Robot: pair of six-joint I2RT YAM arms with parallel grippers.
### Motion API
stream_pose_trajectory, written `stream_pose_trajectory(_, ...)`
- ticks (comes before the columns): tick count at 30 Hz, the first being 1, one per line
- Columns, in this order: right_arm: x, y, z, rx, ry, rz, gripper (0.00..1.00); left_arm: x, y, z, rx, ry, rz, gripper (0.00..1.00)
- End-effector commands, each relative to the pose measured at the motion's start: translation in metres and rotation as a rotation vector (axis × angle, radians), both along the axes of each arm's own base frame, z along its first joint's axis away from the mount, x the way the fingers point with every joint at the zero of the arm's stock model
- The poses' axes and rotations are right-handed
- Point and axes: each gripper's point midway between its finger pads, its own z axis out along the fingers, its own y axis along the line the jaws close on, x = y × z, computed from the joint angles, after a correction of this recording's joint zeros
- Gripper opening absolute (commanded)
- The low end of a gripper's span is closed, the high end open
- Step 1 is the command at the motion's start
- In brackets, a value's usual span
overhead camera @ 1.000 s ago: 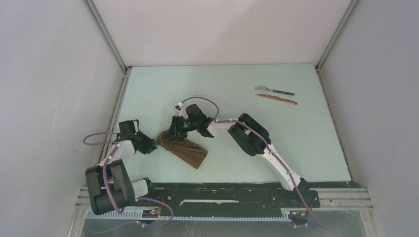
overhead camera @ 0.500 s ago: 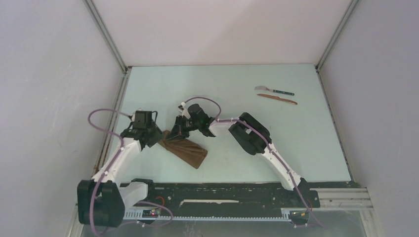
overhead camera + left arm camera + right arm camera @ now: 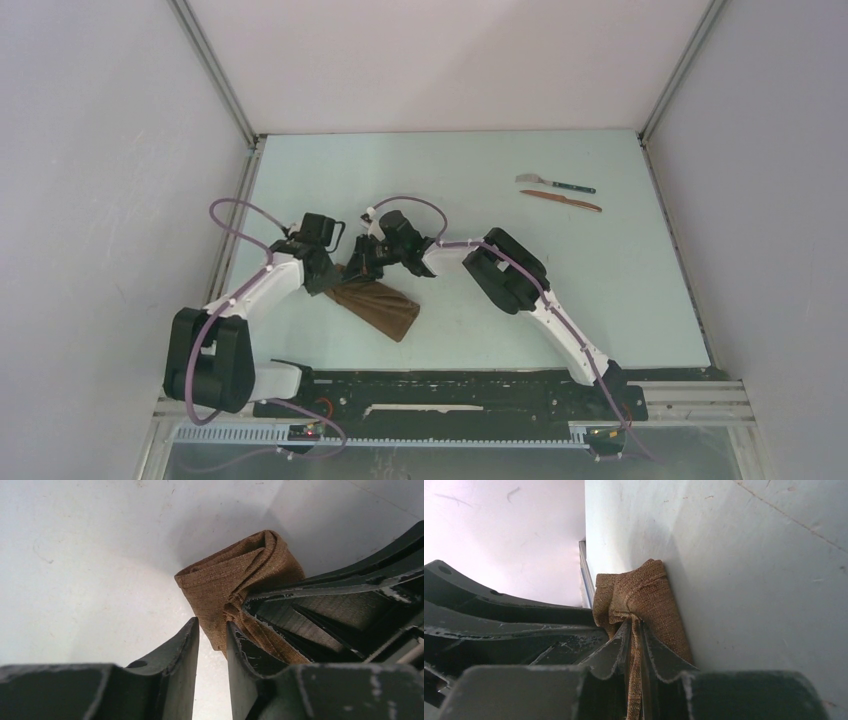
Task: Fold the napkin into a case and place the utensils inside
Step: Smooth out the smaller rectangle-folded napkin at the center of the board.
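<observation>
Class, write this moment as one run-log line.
right gripper: shut on napkin | left gripper: narrowly open at napkin edge | utensils: apart, far right

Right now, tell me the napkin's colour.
The napkin is plain brown; best seen in left wrist view.

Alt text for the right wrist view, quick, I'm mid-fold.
The right gripper has its jaws shut on a bunched dark-brown woven napkin, which puckers into folds just above the pinch. The pale table fills the right side of the view.
</observation>
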Motion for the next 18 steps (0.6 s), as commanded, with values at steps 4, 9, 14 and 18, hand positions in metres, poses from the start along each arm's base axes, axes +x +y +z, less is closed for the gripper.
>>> stream_pose_trajectory(4, 0.003, 0.007, 0.018, -0.002, -0.062, 0.000, 0.19, 0.018, 0.006, 0.004, 0.072, -0.012, -0.023, 0.29)
stream_pose_trajectory(9, 0.002, 0.009, 0.019, -0.007, -0.088, 0.014, 0.19, 0.021, 0.009, 0.008, 0.084, -0.027, -0.022, 0.06)
stream_pose_trajectory(14, 0.002, 0.013, 0.027, 0.026, -0.113, 0.045, 0.21, 0.021, 0.005, 0.017, 0.049, -0.125, -0.031, 0.00)
stream_pose_trajectory(18, 0.002, 0.021, 0.020, 0.016, -0.108, 0.055, 0.23, 0.020, 0.000, 0.015, 0.013, -0.155, -0.045, 0.00)
